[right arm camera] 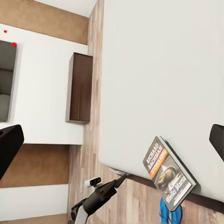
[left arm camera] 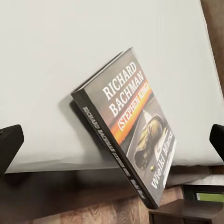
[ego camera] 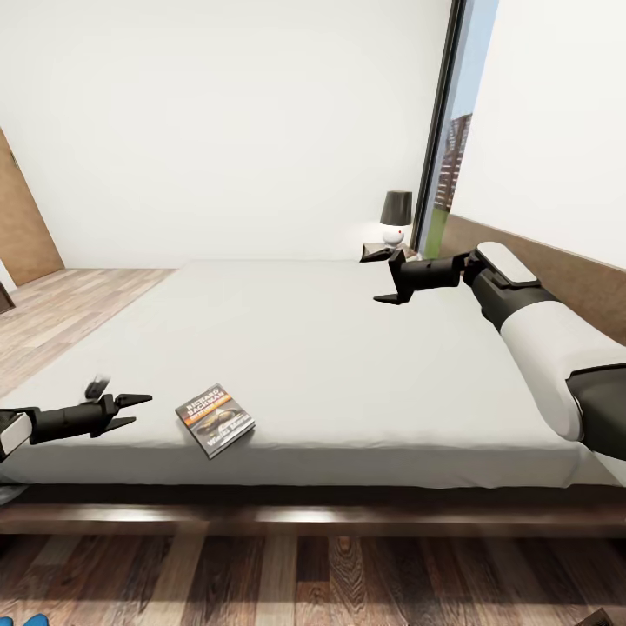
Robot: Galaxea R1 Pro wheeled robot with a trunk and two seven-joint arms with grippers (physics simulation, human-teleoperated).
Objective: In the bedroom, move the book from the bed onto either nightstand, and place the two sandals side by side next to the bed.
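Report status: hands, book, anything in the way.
Left hand open, beside book. Right hand open, raised above bed. Book tilted near mattress edge, path unobstructed.

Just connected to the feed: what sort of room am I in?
A bedroom, it seems: a wide bed with a plain off-white mattress, a lamp on a nightstand beside it, and a tall window.
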